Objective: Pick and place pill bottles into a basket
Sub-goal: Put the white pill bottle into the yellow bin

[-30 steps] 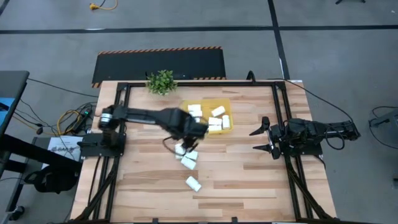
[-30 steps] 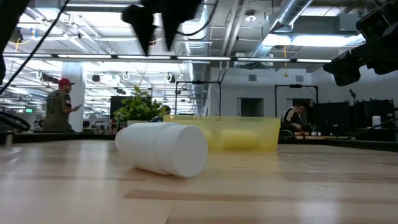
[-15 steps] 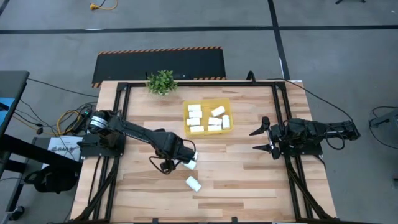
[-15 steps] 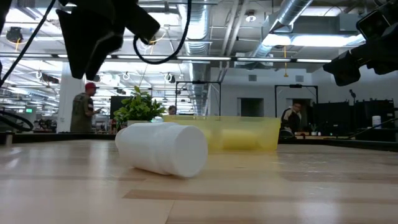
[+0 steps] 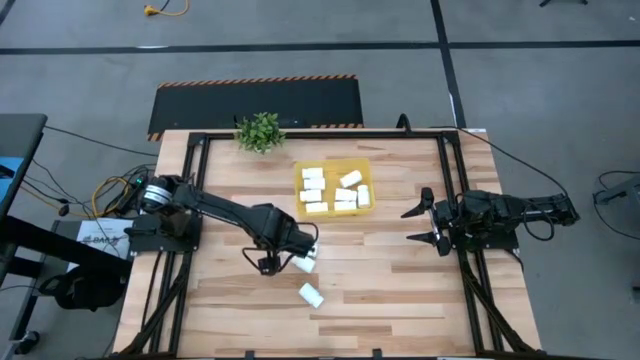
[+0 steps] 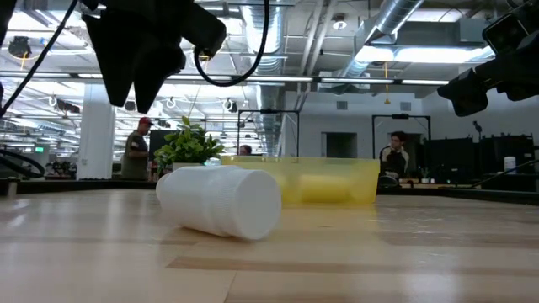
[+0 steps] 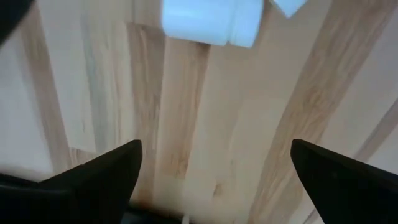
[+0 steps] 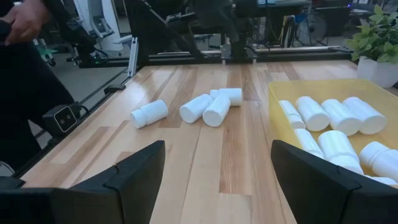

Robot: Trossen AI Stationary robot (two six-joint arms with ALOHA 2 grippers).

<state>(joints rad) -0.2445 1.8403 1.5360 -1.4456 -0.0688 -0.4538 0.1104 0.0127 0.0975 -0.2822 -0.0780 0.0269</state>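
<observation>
Several white pill bottles [image 5: 337, 190] lie in the yellow basket [image 5: 303, 173] at the table's far middle. Three more bottles [image 8: 211, 107] lie on their sides in a cluster [image 5: 306, 260] on the wood, and one bottle [image 5: 311, 294] lies alone nearer the front edge. My left gripper [image 5: 267, 262] points down just left of the cluster, above the table, open. Its wrist view shows bare wood between the fingers [image 7: 214, 180] and one bottle [image 7: 211, 22] beyond them. My right gripper [image 8: 214, 180] waits open at the table's right side.
A small green potted plant [image 5: 260, 131] stands at the far edge, left of the basket. Black frame rails [image 5: 192, 200] run along the table's sides. People show in the room beyond the table in the low view.
My left gripper has gone from the basket's near left corner toward the table's near-left, sinking and turning about its own axis, and now stands just left of the loose bottles. The bottles on the table have stayed where they were.
</observation>
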